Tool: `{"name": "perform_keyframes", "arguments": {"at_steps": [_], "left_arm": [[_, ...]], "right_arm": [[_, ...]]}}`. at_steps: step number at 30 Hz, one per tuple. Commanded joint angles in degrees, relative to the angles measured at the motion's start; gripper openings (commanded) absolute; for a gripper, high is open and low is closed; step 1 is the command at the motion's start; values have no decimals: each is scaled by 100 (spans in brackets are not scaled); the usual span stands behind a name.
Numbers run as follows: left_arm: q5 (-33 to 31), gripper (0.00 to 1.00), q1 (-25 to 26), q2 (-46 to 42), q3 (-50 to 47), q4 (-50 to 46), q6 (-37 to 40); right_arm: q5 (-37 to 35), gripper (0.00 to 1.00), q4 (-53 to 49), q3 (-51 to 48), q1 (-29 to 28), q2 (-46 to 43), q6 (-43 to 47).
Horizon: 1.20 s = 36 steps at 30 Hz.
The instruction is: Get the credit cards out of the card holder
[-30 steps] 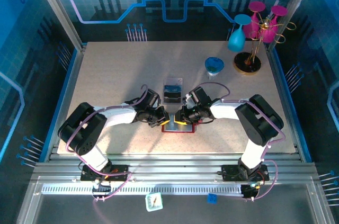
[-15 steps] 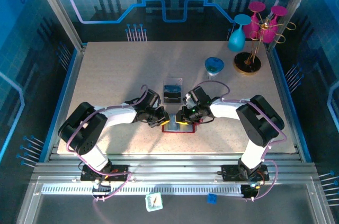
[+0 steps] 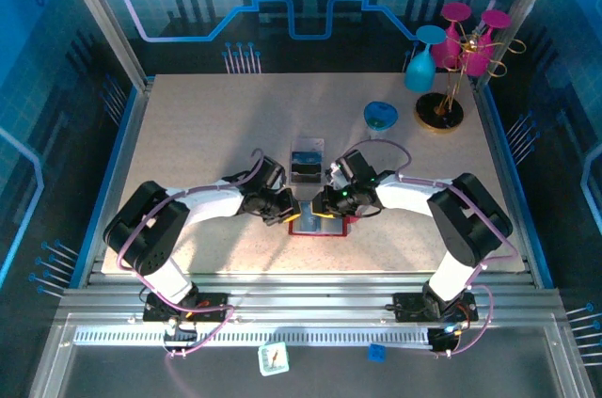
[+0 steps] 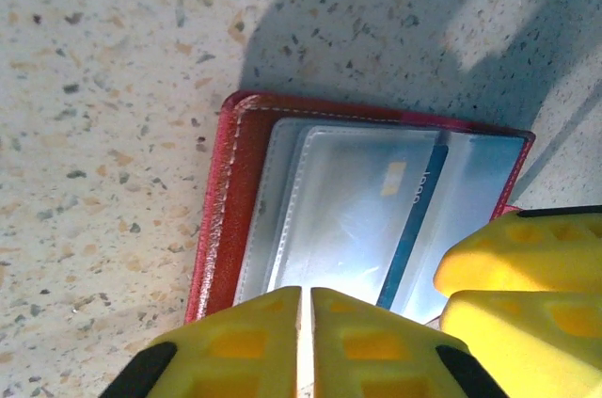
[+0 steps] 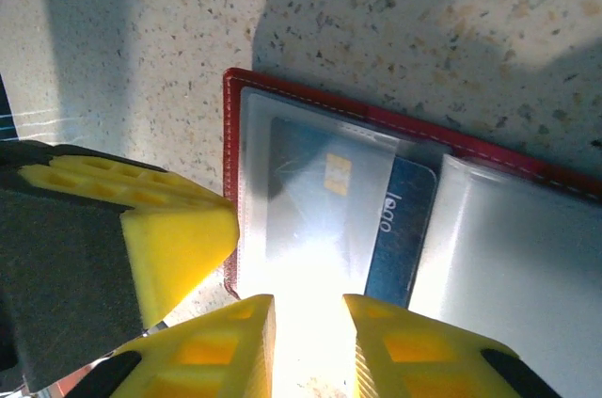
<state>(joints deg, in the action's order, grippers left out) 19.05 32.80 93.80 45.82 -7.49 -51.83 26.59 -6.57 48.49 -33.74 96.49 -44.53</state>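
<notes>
From above, at the lower middle of the frame: the red card holder (image 3: 324,231), lying open and flat on the speckled counter (image 3: 207,125). Left fingers (image 3: 288,213) at its left end, right fingers (image 3: 321,209) over its middle, tips almost meeting. Just above the holder in the frame, a clear box (image 3: 308,163) with dark contents. Toward the upper right, a small blue vessel (image 3: 380,116) and a gold rack (image 3: 451,87) of teal and pink glasses.

From the left wrist, across the middle of the frame: the card holder (image 4: 221,200) open on the counter (image 4: 94,87), with a red border around pale clear pockets. Right of centre, inside a pocket, a credit card (image 4: 406,229) with a blue band and a gold chip. At the bottom edge, left fingers (image 4: 277,337) pressed together over the holder's near edge, with a bright hairline between the yellow pads; no telling about anything thin caught there. At lower right, right fingers (image 4: 499,262) as stacked yellow blocks at the holder's right corner.

From the right wrist: the card holder (image 5: 517,257) running from upper left to the right edge, on the counter (image 5: 423,3). At centre, the credit card (image 5: 400,229), blue with white lettering and a chip, tucked under the clear sleeve. At the bottom, right fingers (image 5: 249,346) parted by a narrow gap over the holder's near edge, white glare filling the gap; no readable grip on card or sleeve. At left, one yellow pad of the left fingers (image 5: 179,238) at the holder's left edge
</notes>
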Motion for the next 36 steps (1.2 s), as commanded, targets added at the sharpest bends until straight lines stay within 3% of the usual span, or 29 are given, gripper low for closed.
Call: {"name": "perform_keyframes", "arguments": {"at_steps": [1, 16, 36], "left_arm": [[-176, 8, 45, -52, 314, -531, 367], [-384, 5, 222, 380, 604, -1046, 534], [-569, 6, 265, 217, 616, -1215, 534]], "right_arm": [[47, 25, -166, 62, -6, -171, 80], [154, 26, -373, -55, 239, -126, 322], [433, 26, -21, -155, 254, 239, 244]]}}
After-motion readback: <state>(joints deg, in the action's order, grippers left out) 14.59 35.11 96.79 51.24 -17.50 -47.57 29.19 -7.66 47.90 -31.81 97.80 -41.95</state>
